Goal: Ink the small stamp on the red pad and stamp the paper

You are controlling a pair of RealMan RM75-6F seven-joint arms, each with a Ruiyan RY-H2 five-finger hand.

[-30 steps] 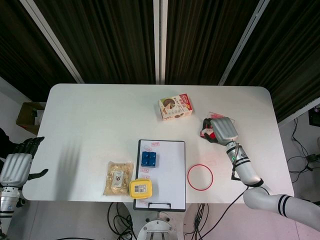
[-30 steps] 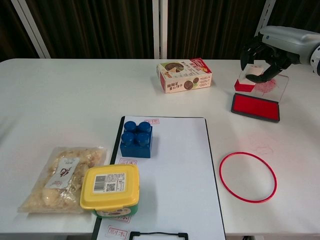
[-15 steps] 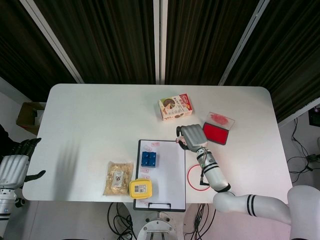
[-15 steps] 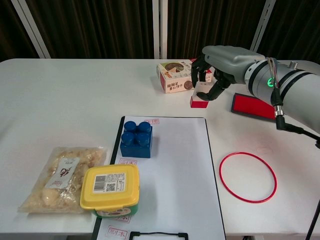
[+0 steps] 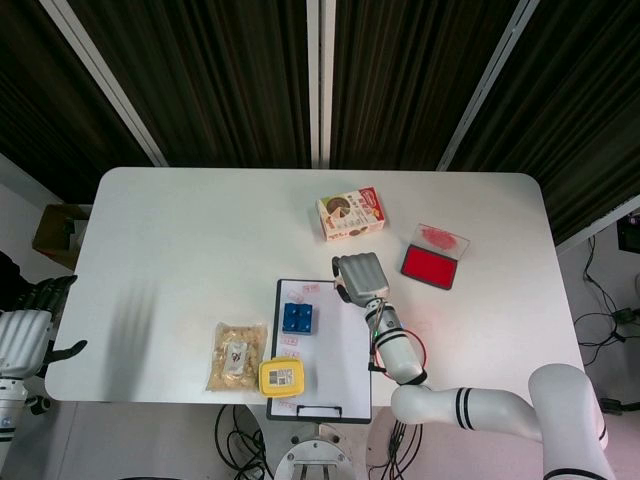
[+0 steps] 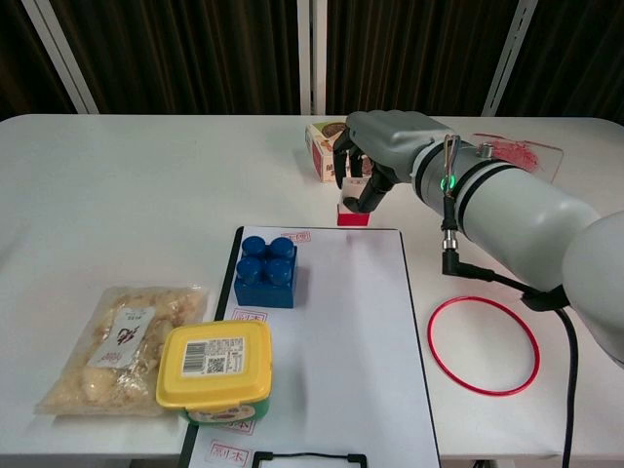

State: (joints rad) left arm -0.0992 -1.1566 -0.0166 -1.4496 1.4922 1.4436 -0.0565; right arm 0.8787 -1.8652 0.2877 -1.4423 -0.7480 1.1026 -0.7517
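And here's the white table [image 5: 180, 220], wide and bright, carrying the whole scene. In the front middle lies the clipboard with the paper [image 6: 346, 331], several faint red stamp marks along its left and top edges. The right arm reaches in across the table from the right side, and the right hand [image 6: 375, 156] hovers just past the paper's top edge, its fingers curled round the small stamp [image 6: 352, 210]; the stamp's red base points down, right at the upper right corner of the sheet, though whether it touches the surface I cannot tell. Just behind the hand sits the snack box [image 5: 351, 214]. To the right of the clipboard lies the red ring [image 6: 484, 343], flat on the table. In the head view the red pad [image 5: 430, 266] rests well to the right of the hand, its clear lid [image 5: 440, 238] lying just behind it. On the paper's upper left stands the blue block [image 6: 266, 270]; near the front left corner the yellow-lidded tub [image 6: 214, 369] overlaps the clipboard's edge, with the bag of snacks [image 6: 122, 346] touching its left side. Far off at the left edge, the left hand [image 5: 28, 325] hangs beside the table holding nothing, fingers loosely apart.
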